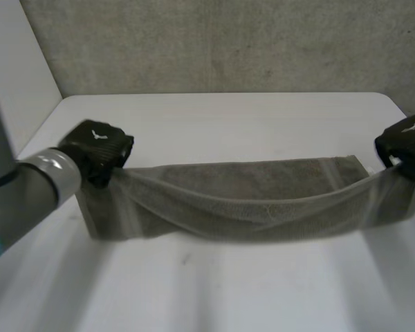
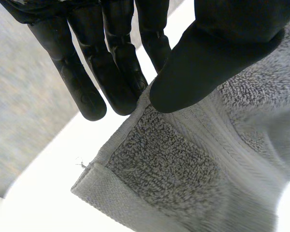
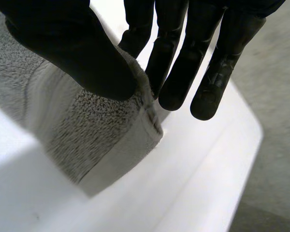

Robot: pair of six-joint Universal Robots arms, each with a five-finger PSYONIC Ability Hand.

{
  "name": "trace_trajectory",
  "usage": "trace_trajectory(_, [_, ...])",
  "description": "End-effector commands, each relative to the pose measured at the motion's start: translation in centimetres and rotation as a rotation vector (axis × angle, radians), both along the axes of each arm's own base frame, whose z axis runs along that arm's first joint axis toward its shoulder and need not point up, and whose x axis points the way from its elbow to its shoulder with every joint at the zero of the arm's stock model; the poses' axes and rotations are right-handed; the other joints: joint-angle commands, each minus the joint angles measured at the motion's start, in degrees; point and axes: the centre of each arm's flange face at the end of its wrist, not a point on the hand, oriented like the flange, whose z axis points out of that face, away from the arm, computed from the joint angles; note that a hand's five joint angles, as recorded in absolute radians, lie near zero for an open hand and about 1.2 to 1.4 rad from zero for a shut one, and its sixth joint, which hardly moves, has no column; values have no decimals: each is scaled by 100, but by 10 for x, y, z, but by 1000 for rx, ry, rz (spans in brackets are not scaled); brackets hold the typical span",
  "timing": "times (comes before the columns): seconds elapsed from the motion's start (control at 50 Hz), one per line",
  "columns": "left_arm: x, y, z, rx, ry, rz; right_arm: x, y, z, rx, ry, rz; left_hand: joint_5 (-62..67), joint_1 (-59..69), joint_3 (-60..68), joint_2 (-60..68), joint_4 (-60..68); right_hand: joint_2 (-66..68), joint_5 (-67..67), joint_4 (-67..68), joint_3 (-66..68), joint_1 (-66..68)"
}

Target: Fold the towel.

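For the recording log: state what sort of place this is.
Likely a robot lab or test bench, not a home: a plain white table, a grey panel wall behind it, and a left hand and right hand pinching a towel by its ends.

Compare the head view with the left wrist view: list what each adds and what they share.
Head view adds: the whole towel stretched and sagging between the left hand and right hand, each at one end. Left wrist view adds: the thumb pinching the towel's edge near a corner against straight fingers, and the hem band. Shared: left hand, towel, white table.
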Motion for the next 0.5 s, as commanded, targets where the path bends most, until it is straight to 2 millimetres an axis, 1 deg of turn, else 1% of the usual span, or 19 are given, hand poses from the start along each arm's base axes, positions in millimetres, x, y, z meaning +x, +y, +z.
trace_trajectory(0.02, [-17, -49, -13, -62, 25, 6, 22, -46, -14, -165, -8, 6, 1119, 1285, 1032, 1023, 1027, 1044, 1066, 1029, 1040, 26])
trace_trajectory(0.06, [-27, -78, 18, -229, 93, 11, 26, -58, -1, -267, -40, 3, 1119, 1285, 1032, 1023, 1027, 1044, 1066, 1029, 1040, 26])
trace_trajectory(0.08, [-27, -78, 18, -230, 94, 11, 30, -70, 18, -390, -82, -1, 1119, 1285, 1032, 1023, 1027, 1044, 1066, 1029, 1040, 26])
trace_trajectory(0.1, [-32, -90, 41, -336, 136, 17, 30, -70, 18, -391, -83, -1, 1119, 1285, 1032, 1023, 1027, 1044, 1066, 1029, 1040, 26])
trace_trajectory(0.12, [-32, -91, 42, -337, 136, 17, 35, -80, 40, -523, -135, -2, 1119, 1285, 1032, 1023, 1027, 1044, 1066, 1029, 1040, 26])
trace_trajectory(0.14, [-35, -99, 69, -451, 186, 19, 39, -86, 63, -654, -196, 1, 1119, 1285, 1032, 1023, 1027, 1044, 1066, 1029, 1040, 26])
trace_trajectory(0.16, [-38, -105, 97, -569, 240, 17, 39, -86, 63, -655, -197, 1, 1119, 1285, 1032, 1023, 1027, 1044, 1066, 1029, 1040, 26])
trace_trajectory(0.18, [-38, -105, 97, -570, 241, 17, 43, -88, 88, -789, -263, 9, 1119, 1285, 1032, 1023, 1027, 1044, 1066, 1029, 1040, 26])
trace_trajectory(0.2, [-38, -108, 123, -682, 297, 17, 43, -85, 116, -920, -322, 17, 1119, 1285, 1032, 1023, 1027, 1044, 1066, 1029, 1040, 26])
trace_trajectory(0.22, [-38, -107, 146, -779, 356, 14, 43, -85, 116, -922, -323, 18, 1119, 1285, 1032, 1023, 1027, 1044, 1066, 1029, 1040, 26])
trace_trajectory(0.24, [-38, -107, 147, -780, 357, 14, 42, -79, 139, -1034, -370, 23, 1119, 1285, 1032, 1023, 1027, 1044, 1066, 1029, 1040, 26])
trace_trajectory(0.26, [-35, -102, 169, -865, 415, 11, 42, -79, 139, -1035, -370, 23, 1119, 1285, 1032, 1023, 1027, 1044, 1066, 1029, 1040, 26])
trace_trajectory(0.28, [-35, -102, 169, -866, 416, 11, 41, -73, 154, -1112, -403, 35, 1119, 1285, 1032, 1023, 1027, 1044, 1066, 1029, 1040, 26])
trace_trajectory(0.32, [-29, -91, 199, -963, 516, 1, 40, -67, 161, -1145, -414, 40, 1119, 1285, 1032, 1023, 1027, 1044, 1066, 1029, 1040, 26])
trace_trajectory(0.36, [-27, -90, 198, -949, 542, -1, 39, -61, 155, -1096, -405, 37, 1119, 1285, 1032, 1023, 1027, 1044, 1066, 1029, 1040, 26])
trace_trajectory(0.42, [-20, -96, 174, -855, 552, 13, 39, -61, 144, -1029, -393, 33, 1119, 1285, 1032, 1023, 1027, 1044, 1066, 1029, 1040, 26])
trace_trajectory(0.46, [-16, -99, 157, -800, 540, 27, 41, -59, 115, -854, -369, 29, 1119, 1285, 1032, 1023, 1027, 1044, 1066, 1029, 1040, 26])
trace_trajectory(0.48, [-12, -101, 137, -735, 517, 42, 41, -59, 115, -853, -369, 29, 1119, 1285, 1032, 1023, 1027, 1044, 1066, 1029, 1040, 26])
trace_trajectory(0.5, [-12, -101, 136, -734, 517, 42, 42, -59, 94, -744, -353, 25, 1119, 1285, 1032, 1023, 1027, 1044, 1066, 1029, 1040, 26])
